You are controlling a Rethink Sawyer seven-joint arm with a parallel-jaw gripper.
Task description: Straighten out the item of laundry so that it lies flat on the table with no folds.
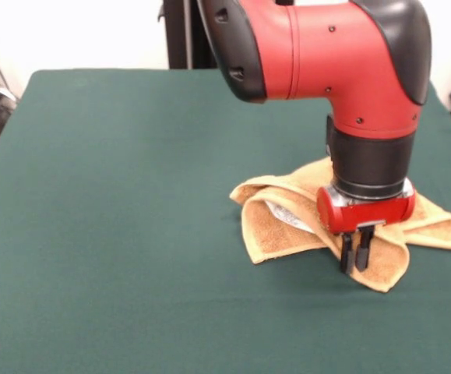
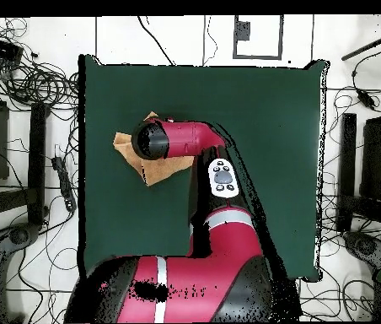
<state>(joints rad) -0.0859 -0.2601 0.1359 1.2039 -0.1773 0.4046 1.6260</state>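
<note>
**A:** Where was the gripper (image 1: 355, 253) at that moment?

**B:** Low over the near edge of the towel (image 1: 287, 226), its two dark fingers (image 1: 346, 255) drawn almost together and pointing straight down. They looked pinched on a fold of the cloth, or just touching it; from the front view I judged it a grip on the towel's near flap.

**A:** And the towel itself?

**B:** Bunched on the right part of the worktop (image 1: 116, 195) in the front view, reaching in to about the middle. Several flaps lay over one another, with a pale patch showing in the crease to the left of the gripper. From overhead, the arm (image 2: 181, 139) hid most of it; only orange corners (image 2: 125, 140) stuck out near the worktop's left edge.

**A:** How should the step have been done well?

**B:** In my judgement, hold only the top layer, lift a little, and draw it outward away from the heap, toward open green cloth. Pulling slow and low would have kept the lower layers from dragging along.
</note>
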